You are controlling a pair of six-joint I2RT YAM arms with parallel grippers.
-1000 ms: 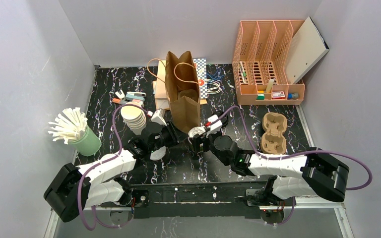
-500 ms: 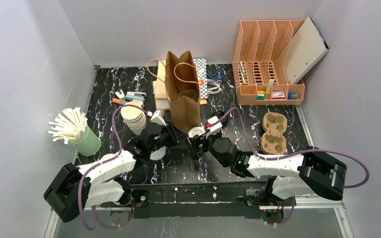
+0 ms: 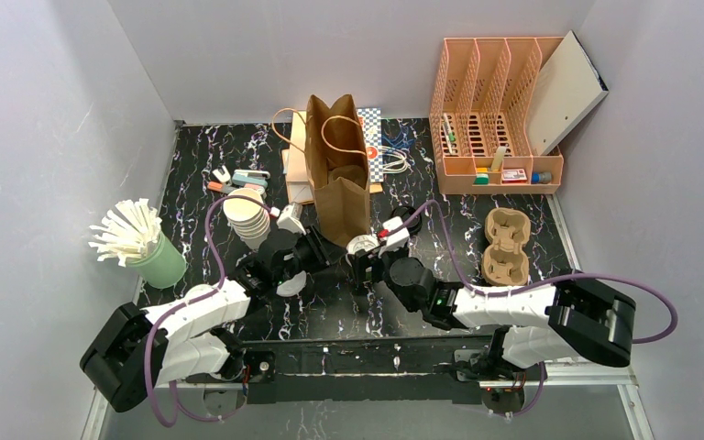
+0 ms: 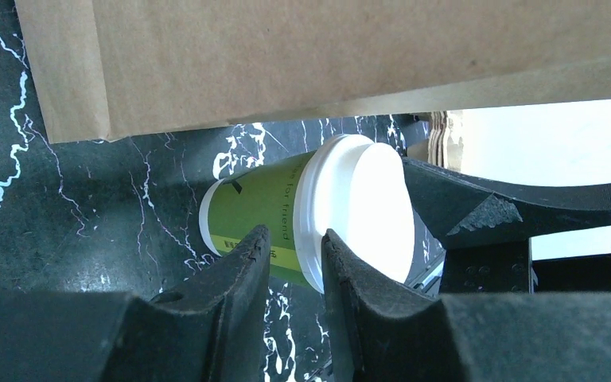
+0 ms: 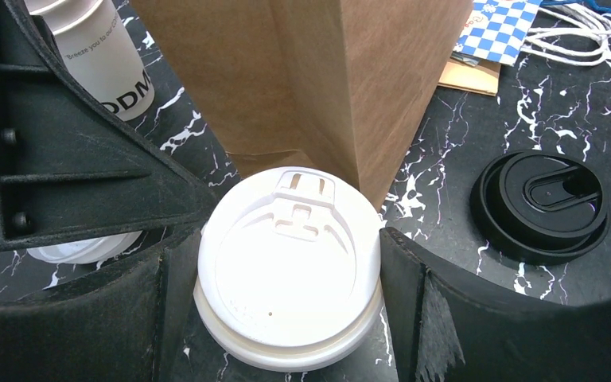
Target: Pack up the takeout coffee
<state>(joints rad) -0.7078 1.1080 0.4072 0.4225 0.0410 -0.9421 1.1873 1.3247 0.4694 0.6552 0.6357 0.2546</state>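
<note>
Overall: two arms meet at the middle of a black white-veined marble table (image 3: 200,174), just in front of a paper bag.
Takeout coffee: a green-sided paper cup (image 4: 258,203) with a round white plastic sip lid stands upright on the table, touching or just short of the bag's near face.
Right gripper (image 5: 289,267): spread wide and grasping the green-sided paper cup, with one finger (image 5: 402,274) pressed to each side at the lid's rim.
Left gripper (image 4: 296,239): rolled on its side with its jaws parted by a narrow gap. Nothing is seen clamped between them. The tips sit just beside the cup's green wall and lid rim, and contact cannot be told.
Second lid: a white round lid (image 5: 87,248) shows partly under the left gripper, lying flat on the table.
Bag: a tall brown paper bag (image 3: 339,188) with twine handles stands upright, mouth open.
Loose lid: a black plastic lid (image 5: 539,205) lies flat to the right of the bag, apart from the cup.
Spare cups: a stack of lidless cream cups (image 3: 247,216) sits left of the bag, near the left gripper.
Carrier: a brown moulded cardboard cup carrier (image 3: 504,243) rests well to the right.
</note>
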